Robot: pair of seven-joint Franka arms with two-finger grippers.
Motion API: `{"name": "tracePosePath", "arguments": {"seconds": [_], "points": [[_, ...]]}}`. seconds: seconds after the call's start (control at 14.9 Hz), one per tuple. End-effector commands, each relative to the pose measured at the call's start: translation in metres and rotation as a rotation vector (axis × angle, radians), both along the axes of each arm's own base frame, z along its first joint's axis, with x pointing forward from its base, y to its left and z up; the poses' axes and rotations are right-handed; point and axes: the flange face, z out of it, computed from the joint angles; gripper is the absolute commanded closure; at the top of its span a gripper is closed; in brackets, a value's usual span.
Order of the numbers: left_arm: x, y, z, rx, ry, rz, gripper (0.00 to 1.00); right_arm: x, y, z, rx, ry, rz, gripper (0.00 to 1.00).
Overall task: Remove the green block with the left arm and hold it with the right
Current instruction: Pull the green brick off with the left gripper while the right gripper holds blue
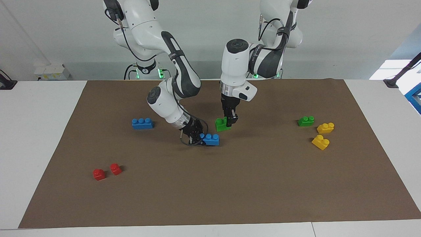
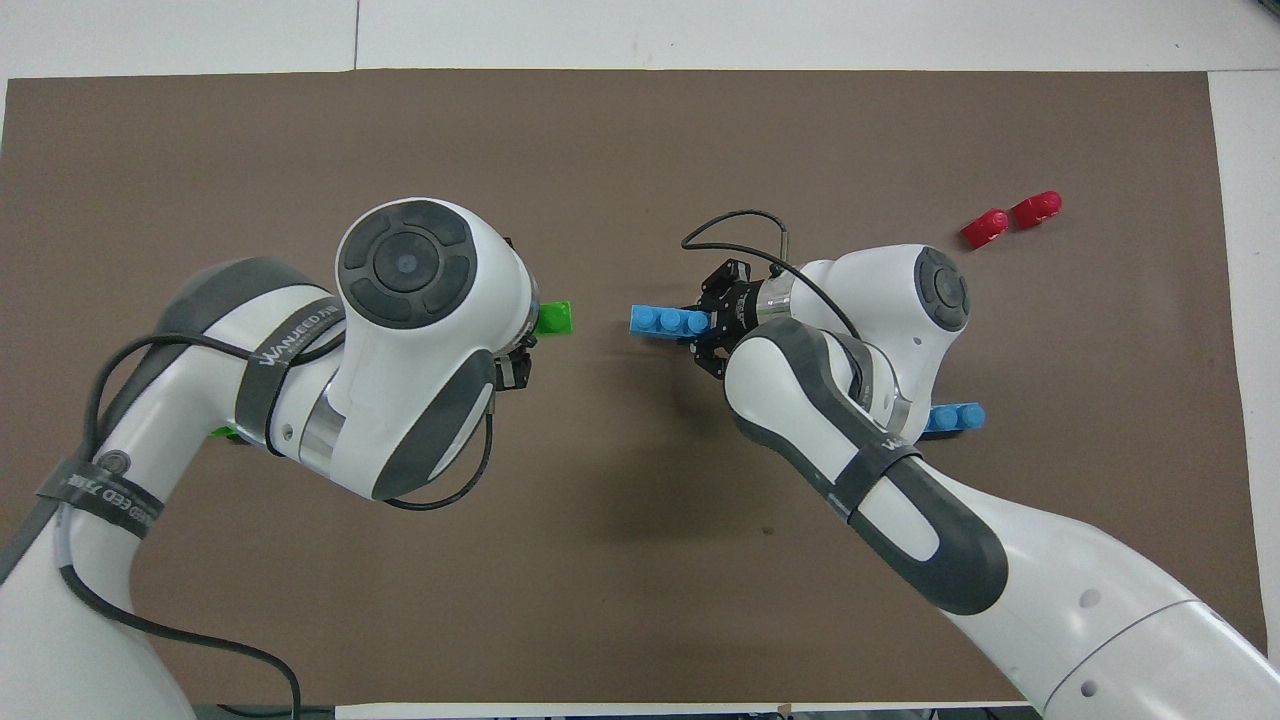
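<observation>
Brown mat [image 1: 263, 184] covers the table. Left gripper [image 1: 230, 121] holds the green block [image 1: 222, 124], fingers clamped on it, lifted over the mat (clear of the blue brick [image 1: 211, 139]). Right gripper [image 1: 194, 134], low over the mat, pinches that brick's end.

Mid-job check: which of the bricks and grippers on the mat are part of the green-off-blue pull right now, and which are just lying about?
In the job:
- small bright green plastic brick, held by the left gripper
- blue plastic brick, held just above the brown mat by the right gripper

Lying about:
- second blue brick
- second green brick
- two yellow bricks
- two red bricks
</observation>
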Motion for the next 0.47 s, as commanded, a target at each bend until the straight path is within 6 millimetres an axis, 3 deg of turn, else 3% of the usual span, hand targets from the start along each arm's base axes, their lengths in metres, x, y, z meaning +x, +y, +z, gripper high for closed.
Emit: {"name": "tracePosePath", "arguments": {"seconds": [0.0,0.13,0.4], "points": [[0.011,0.051,-0.006,0.008,0.038,-0.054,1.0,0.025,-0.065,0.018,-0.036,-0.002,0.097,1.0],[0.024,0.094,-0.015,0.003,0.05,-0.098,1.0,0.032,-0.106,0.016,-0.033,-0.019,0.164,1.0],[0.039,0.185,-0.041,-0.001,0.018,-0.211,1.0,0.035,-0.155,0.012,-0.03,-0.04,0.194,1.0]]}}
